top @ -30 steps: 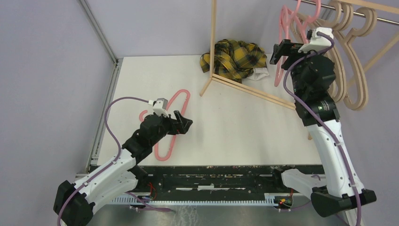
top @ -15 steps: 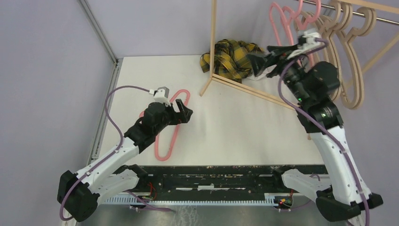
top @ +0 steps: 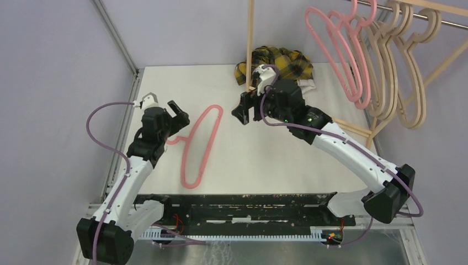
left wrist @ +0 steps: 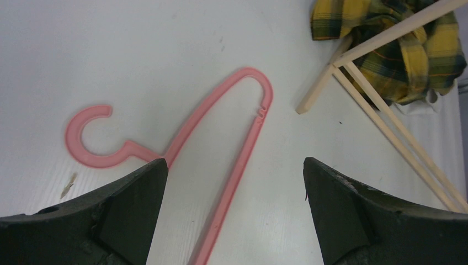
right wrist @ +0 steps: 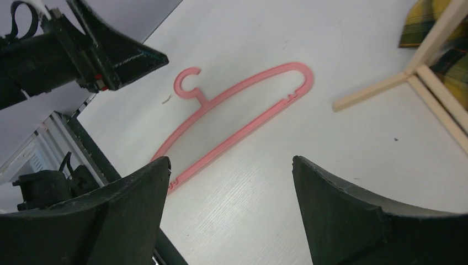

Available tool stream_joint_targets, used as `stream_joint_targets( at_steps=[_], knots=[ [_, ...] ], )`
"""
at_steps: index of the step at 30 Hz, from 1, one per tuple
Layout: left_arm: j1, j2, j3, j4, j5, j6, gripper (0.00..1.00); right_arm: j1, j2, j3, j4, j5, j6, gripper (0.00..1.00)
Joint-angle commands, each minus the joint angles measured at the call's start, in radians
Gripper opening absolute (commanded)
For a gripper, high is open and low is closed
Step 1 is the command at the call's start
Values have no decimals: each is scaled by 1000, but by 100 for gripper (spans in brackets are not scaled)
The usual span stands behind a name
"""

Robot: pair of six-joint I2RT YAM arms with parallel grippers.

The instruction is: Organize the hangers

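One pink hanger point(top: 208, 146) lies flat on the white table, hook toward the left; it also shows in the left wrist view point(left wrist: 243, 152) and the right wrist view point(right wrist: 243, 107). My left gripper point(top: 177, 113) is open and empty, above the table just left of the hanger's hook point(left wrist: 88, 138). My right gripper point(top: 245, 110) is open and empty, hovering right of the hanger's top loop. Two pink hangers point(top: 361, 102) and several tan hangers point(top: 413, 120) hang on the rail at the top right.
The wooden rack frame point(top: 287, 102) stands at the back right, its foot on the table near my right gripper, with the metal rail point(top: 441, 22) above. A yellow-black plaid cloth point(top: 281, 61) lies behind the frame. The table's metal edge point(top: 124, 132) runs along the left.
My right arm swung from the rack down and left to the table's middle, leaving a pink hanger on the rail. My left arm drew back left, off the lying hanger.
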Motion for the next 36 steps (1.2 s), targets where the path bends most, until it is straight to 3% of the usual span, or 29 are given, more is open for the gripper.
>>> stream_joint_targets(
  at_steps=[1, 6, 10, 13, 22, 33, 36],
  knots=[
    [105, 10, -13, -28, 27, -50, 99, 105, 83, 6, 35, 72, 32, 88],
    [217, 34, -29, -51, 59, -60, 99, 209, 260, 56, 26, 137, 79, 87],
    [231, 7, -68, -6, 170, -57, 100, 222, 373, 55, 56, 166, 181, 85],
    [227, 29, -118, -27, 254, -48, 89, 214, 407, 53, 51, 229, 199, 85],
    [191, -7, -353, 53, 256, -110, 80, 95, 344, 8, 50, 233, 203, 87],
    [87, 173, -312, 83, 126, -99, 74, -22, 248, -117, 86, 160, 235, 87],
    [75, 182, -319, 84, 105, -94, 63, -32, 233, -149, 100, 139, 245, 87]
  ],
)
